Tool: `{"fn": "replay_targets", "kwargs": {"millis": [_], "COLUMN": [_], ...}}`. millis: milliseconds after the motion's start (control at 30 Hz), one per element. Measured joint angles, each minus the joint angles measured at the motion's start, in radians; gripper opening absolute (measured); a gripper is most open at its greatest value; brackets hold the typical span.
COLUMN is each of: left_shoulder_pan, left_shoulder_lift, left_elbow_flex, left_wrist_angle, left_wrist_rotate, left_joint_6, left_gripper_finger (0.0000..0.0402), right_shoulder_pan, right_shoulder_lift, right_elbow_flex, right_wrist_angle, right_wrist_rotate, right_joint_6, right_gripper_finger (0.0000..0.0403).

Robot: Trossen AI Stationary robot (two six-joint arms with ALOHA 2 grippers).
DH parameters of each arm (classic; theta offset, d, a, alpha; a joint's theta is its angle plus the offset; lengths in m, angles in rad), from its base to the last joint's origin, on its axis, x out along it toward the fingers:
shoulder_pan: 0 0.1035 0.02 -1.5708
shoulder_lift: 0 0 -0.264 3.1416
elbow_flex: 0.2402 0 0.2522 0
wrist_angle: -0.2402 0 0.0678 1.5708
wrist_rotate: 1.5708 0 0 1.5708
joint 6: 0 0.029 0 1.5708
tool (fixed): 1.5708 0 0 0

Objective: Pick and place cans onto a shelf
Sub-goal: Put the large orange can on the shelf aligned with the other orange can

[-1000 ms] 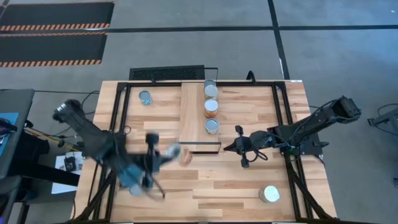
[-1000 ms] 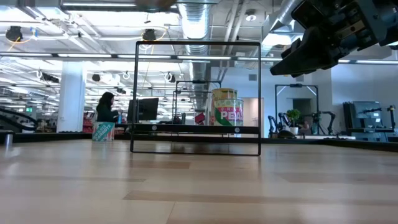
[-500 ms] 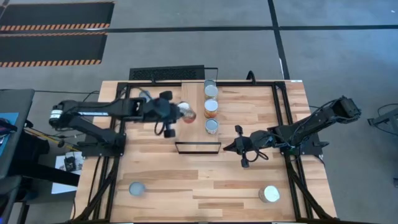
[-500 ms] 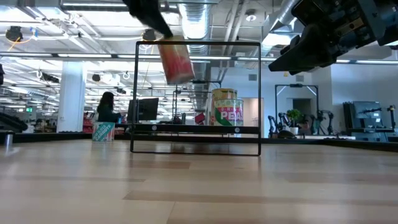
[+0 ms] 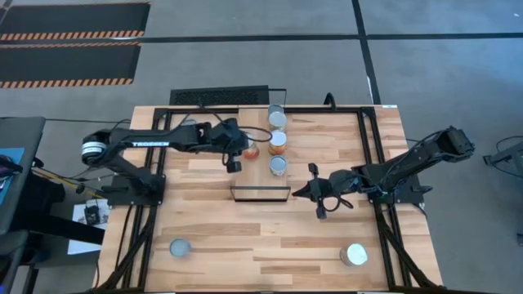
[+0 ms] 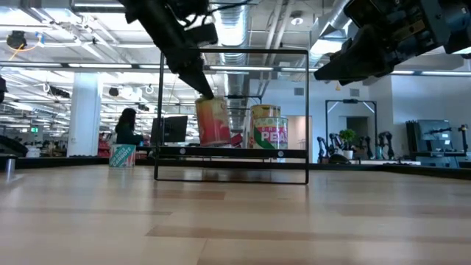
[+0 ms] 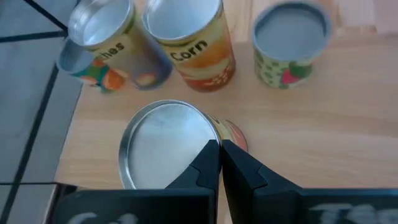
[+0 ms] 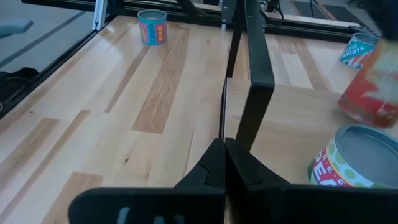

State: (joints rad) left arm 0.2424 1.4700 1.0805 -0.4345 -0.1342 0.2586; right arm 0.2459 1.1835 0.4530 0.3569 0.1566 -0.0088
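The shelf [image 5: 253, 175] is a light plank with a black frame at the table's middle. Four cans [image 5: 278, 140] stand in a row along its right side, on their bases. My left gripper [image 5: 244, 149] reaches over the plank's left side, shut on a red-labelled can [image 6: 213, 121] beside the second can from the near end. The can's base is level with the plank; whether it touches, I cannot tell. My right gripper [image 5: 297, 193] hovers shut and empty by the shelf's near right corner. My left gripper pinches the red can by the rim of its silver top [image 7: 208, 134], on the side toward the gripper, between its two fingers [image 6: 203, 91]. The fingers slant down from the table's left. The can hangs below them, nearly upright.
A silver-topped can [image 5: 180, 247] stands near the table's front left and another can [image 5: 354, 255] near its front right. A blue can [image 8: 152, 26] stands at the far left. The table's black frame [image 5: 159, 155] runs along both sides.
My left gripper has carried the red can from beside the shelf's near end toward the table's far edge, over the plank's left side, then down. The can was high and tilted; now it hangs nearly upright at plank level.
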Motion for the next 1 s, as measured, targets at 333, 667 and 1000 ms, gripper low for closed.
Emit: {"fn": "replay_targets", "kwargs": {"millis": [333,667,1000], "left_shoulder_pan": [0.01,0.022,0.022], "left_shoulder_lift": [0.039,0.069,0.072], "left_elbow_flex": [0.002,0.004,0.003], "left_wrist_angle": [0.095,0.118,0.118], "left_wrist_rotate": [0.019,0.077,0.077], "left_joint_6": [-0.008,-0.031,-0.053], "left_gripper_finger": [0.0,0.0,0.0009], "right_shoulder_pan": [0.0,0.001,0.005], "right_shoulder_lift": [0.0,0.0,0.0], "right_elbow_flex": [0.0,0.0,0.0], "right_wrist_angle": [0.001,0.004,0.005], "right_wrist_rotate": [0.0,0.001,0.002], "right_joint_6": [0.0,0.0,0.0], "right_gripper_finger": [0.001,0.001,0.001]}}
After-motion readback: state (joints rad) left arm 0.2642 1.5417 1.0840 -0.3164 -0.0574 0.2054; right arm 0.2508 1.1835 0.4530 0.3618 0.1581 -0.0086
